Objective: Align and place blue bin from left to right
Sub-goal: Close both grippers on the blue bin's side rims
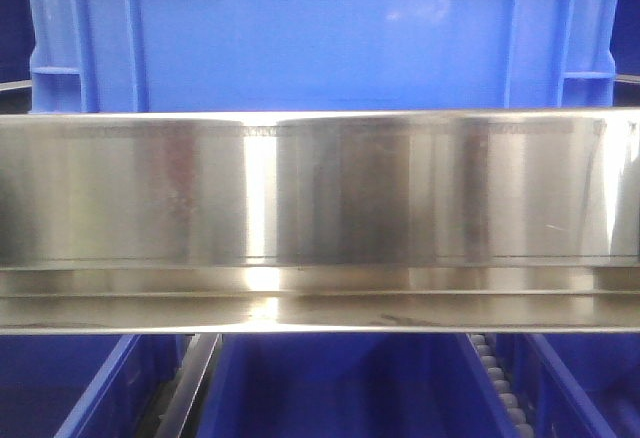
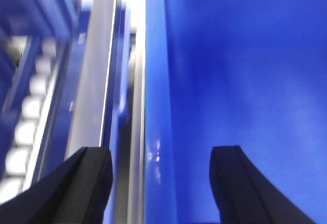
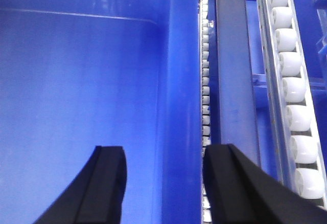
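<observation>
- Blue bin [image 1: 320, 33] at 12 o'clock in front view, on upper level behind steel rail [image 1: 320, 188]. More blue bins [image 1: 340, 388] on lower level at 6 o'clock.
- Left fingers [image 2: 82, 183] spread open, straddling bin side wall [image 2: 156, 81]. One finger outside at 7 o'clock, one inside at 5 o'clock, no contact visible.
- Right fingers [image 3: 104, 183] open too, astride opposite wall [image 3: 179, 106]. Inner finger at 7 o'clock, outer at 5 o'clock, roller track [image 3: 288, 86] out at 3 o'clock.
- Step judged as pre-grasp on both walls, nothing clamped yet.
- Right-side wall nearly against outer finger, so best to centre it before closing.
- Close both sides together at equal depth on rim, otherwise bin likely to twist.
- Then shift slowly toward 3 o'clock, keeping front wall parallel to rail.
- Watch outer fingers for snagging on rail or rollers.
</observation>
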`<action>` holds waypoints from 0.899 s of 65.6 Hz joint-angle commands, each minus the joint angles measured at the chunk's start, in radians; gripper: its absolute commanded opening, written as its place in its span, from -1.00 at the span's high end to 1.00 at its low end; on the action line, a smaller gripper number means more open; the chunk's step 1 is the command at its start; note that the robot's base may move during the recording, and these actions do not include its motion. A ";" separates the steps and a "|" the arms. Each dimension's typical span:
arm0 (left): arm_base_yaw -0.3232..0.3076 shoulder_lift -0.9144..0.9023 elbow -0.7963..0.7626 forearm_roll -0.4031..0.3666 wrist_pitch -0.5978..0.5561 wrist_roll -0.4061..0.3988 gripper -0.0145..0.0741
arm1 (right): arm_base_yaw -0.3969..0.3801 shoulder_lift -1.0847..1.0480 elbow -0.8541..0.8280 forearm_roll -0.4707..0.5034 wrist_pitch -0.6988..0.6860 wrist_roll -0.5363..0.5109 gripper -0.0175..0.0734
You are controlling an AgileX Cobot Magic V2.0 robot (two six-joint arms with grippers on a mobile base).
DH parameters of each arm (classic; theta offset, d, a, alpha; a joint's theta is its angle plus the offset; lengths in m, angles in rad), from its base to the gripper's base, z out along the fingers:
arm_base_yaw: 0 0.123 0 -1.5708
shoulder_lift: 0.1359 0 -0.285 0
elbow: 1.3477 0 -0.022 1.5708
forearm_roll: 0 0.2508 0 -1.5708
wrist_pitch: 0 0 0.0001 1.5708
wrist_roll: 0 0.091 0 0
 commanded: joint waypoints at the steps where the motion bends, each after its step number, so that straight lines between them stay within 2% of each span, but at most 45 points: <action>1: -0.004 0.008 -0.005 0.005 0.008 -0.011 -0.09 | 0.001 -0.003 -0.001 -0.008 -0.008 -0.005 0.08; 39: 0.005 0.031 -0.005 0.002 0.015 -0.011 -0.09 | 0.001 -0.003 -0.001 -0.008 -0.008 -0.005 0.08; 59: 0.005 0.031 -0.005 -0.011 0.015 -0.011 0.07 | 0.001 -0.003 -0.001 -0.008 -0.008 -0.005 0.08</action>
